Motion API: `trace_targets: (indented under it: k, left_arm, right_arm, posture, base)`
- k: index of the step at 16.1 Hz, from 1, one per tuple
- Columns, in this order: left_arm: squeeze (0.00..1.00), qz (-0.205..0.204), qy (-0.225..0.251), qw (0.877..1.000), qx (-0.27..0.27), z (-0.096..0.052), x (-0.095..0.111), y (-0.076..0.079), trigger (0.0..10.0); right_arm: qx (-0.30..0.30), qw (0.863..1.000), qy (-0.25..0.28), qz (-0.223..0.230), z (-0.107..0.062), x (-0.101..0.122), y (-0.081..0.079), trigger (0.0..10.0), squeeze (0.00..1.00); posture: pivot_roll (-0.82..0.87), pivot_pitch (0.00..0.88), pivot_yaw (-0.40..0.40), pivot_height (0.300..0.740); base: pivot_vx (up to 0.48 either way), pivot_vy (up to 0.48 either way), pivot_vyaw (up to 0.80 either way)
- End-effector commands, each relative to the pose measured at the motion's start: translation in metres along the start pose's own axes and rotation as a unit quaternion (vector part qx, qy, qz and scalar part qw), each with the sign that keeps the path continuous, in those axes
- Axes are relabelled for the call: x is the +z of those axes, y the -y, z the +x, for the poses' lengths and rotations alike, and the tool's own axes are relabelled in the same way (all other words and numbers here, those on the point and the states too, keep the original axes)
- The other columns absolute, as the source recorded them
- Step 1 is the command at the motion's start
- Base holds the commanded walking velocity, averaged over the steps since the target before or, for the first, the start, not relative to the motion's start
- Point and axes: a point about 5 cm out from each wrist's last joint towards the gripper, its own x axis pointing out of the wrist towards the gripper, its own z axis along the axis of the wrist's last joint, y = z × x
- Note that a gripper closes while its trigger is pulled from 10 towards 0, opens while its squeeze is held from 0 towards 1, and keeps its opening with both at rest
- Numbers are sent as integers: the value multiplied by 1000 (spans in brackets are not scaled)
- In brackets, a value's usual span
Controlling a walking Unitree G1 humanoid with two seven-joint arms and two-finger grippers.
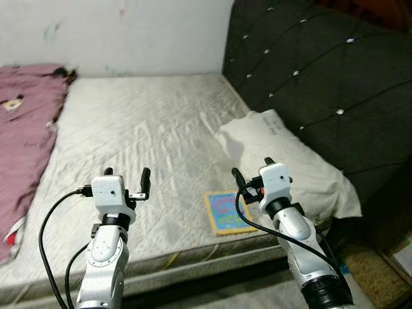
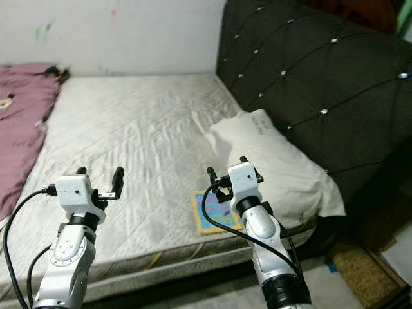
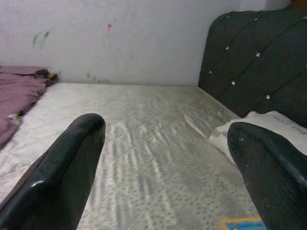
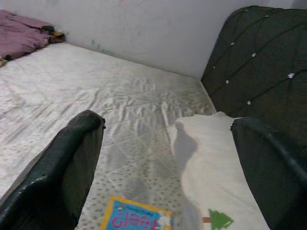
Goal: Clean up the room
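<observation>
Both arms were held raised and forward over the near edge of the bed (image 1: 161, 129), a ready stance judged to suit a reach onto the mattress rather than any grasp in hand. The left gripper (image 1: 127, 177) was seen with its jaws spread apart and nothing between them, poised above bare mattress. The right gripper (image 1: 252, 172) was likewise released and empty, its jaws parted wide in the right wrist view.

Nearest the jaws, a small colourful book (image 1: 226, 212) was found lying flat on the mattress close to the near edge, just below and slightly to the left of the right gripper, apart from both fingers. It was judged the likeliest thing to be picked up first, being loose and out of place, and the right arm was better placed for it than the left, which stood well apart from it.

Just beyond the book, a white pillow (image 1: 290, 161) was laid against the dark tufted headboard (image 1: 322, 64) on the robot's right, one corner hanging past the mattress edge. Farther off on the left, a crumpled pink blanket (image 1: 26, 129) was spread along the bed's far-left side up to the pale wall (image 1: 129, 32).
</observation>
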Motion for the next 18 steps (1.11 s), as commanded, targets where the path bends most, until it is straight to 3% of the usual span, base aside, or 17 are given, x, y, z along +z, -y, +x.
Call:
trace_targets:
  k: [1,10,12,14,16,18]
  left_arm:
    - [0,-7,-5,1000,-10,0,-2,6,10000]
    - [0,-3,-11,1000,-9,0,-4,8,10000]
    - [0,-1,-12,1000,-9,1,-4,7,10000]
    - [0,1,-13,1000,-8,1,-4,7,10000]
    - [0,2,-15,1000,-7,1,-5,6,10000]
    - [0,4,-17,1000,-5,1,-6,5,10000]
  right_arm:
    - [-5,1000,-3,-5,0,-1,5,10000,0]
    - [12,1000,-2,-8,-1,-1,3,10000,0]
    - [17,1000,5,-20,-1,0,2,10000,0]
    - [10,1000,6,-12,0,1,3,10000,0]
    - [-6,1000,6,19,0,1,5,10000,0]
    - [-10,1000,5,16,1,1,4,10000,0]
  posture:
    - [10,0,-46,740]
    - [7,0,-44,740]
    - [8,0,-44,740]
    - [8,0,-42,740]
    - [9,0,-41,740]
    - [8,0,-41,740]
  base:
    - [0,0,0]
    - [0,0,0]
    - [0,0,678]
    - [0,0,750]
    - [0,0,0]
    - [0,0,0]
